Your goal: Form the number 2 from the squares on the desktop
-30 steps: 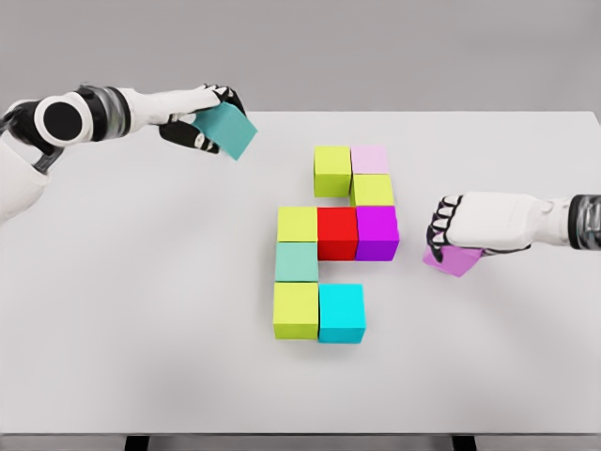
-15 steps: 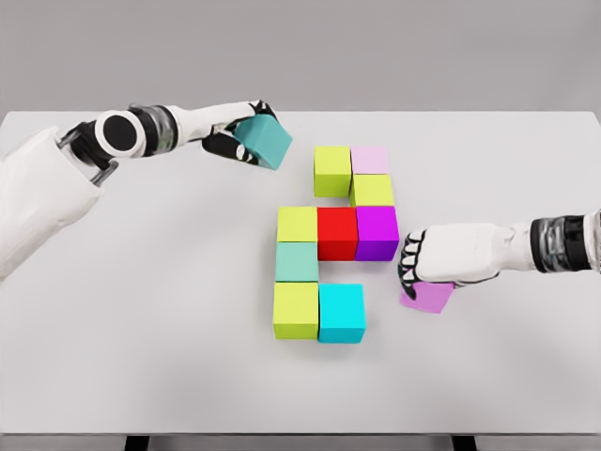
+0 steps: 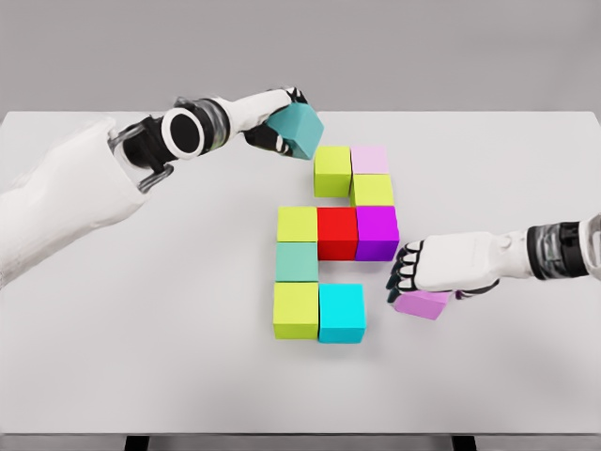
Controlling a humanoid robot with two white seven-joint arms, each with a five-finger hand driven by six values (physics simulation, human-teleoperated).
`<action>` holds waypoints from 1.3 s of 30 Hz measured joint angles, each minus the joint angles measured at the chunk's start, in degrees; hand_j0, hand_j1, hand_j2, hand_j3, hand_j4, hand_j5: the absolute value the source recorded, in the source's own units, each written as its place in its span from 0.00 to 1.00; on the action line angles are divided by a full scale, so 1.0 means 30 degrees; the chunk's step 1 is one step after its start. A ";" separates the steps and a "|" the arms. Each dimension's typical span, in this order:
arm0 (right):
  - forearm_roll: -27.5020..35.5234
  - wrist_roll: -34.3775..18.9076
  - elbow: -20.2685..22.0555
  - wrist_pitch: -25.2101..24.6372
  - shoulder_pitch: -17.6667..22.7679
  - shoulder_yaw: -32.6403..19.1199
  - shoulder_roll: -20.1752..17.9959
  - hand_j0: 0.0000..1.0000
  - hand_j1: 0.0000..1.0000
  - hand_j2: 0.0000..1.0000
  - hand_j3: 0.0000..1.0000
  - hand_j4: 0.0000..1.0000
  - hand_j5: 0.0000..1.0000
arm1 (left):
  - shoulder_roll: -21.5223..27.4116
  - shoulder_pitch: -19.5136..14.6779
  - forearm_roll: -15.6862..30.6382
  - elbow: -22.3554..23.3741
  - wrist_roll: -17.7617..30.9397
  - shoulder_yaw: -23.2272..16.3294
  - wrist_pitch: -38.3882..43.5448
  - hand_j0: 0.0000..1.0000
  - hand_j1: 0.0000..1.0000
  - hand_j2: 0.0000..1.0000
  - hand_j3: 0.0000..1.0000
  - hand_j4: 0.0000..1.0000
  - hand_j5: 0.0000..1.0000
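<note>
Nine coloured cubes already sit on the white table [image 3: 141, 357] in a partial figure 2: a lime-green cube [image 3: 331, 170] and a pale pink cube [image 3: 370, 159] along the top, a yellow-green cube [image 3: 373, 190] under the pink one, a middle row of a yellow-green cube [image 3: 298, 224], a red cube [image 3: 337, 232] and a purple cube [image 3: 377, 231], then a mint-green cube [image 3: 297, 261], a yellow-green cube [image 3: 296, 309] at the bottom left and a cyan cube [image 3: 341, 312] beside it. Two more are in hand. The left hand [image 3: 272, 122] is curled around a teal cube [image 3: 299, 130], held tilted above the table just beside the upper-left corner of the lime-green cube; the likely slot is left of that cube, to finish the top bar. To do it well, level the cube first, lower it straight down, and slide it flush without nudging its neighbour. The right hand [image 3: 423, 268] presses down over a violet cube [image 3: 423, 303], fingers bent around it, near the cyan cube but apart from it; the gap right of the cyan cube looks like its target. Its knuckles sit close to the purple cube, so a low, straight push leftward seems safest.
</note>
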State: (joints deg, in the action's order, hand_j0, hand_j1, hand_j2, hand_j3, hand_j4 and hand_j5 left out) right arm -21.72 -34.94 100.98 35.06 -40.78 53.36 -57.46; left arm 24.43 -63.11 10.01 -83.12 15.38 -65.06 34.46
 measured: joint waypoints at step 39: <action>-0.0382 -0.0027 -0.2412 0.0028 0.1670 -0.3214 -0.1865 1.00 1.00 1.00 1.00 1.00 1.00 | -0.0970 -0.0234 -0.0282 0.3453 -0.1879 -0.2414 0.0196 0.52 0.52 0.52 0.52 0.52 0.52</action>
State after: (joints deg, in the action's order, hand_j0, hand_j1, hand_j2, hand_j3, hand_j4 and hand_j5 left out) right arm -22.86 -35.02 93.74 35.15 -35.77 43.72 -63.05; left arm 21.52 -63.81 9.16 -72.76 9.74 -72.31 35.05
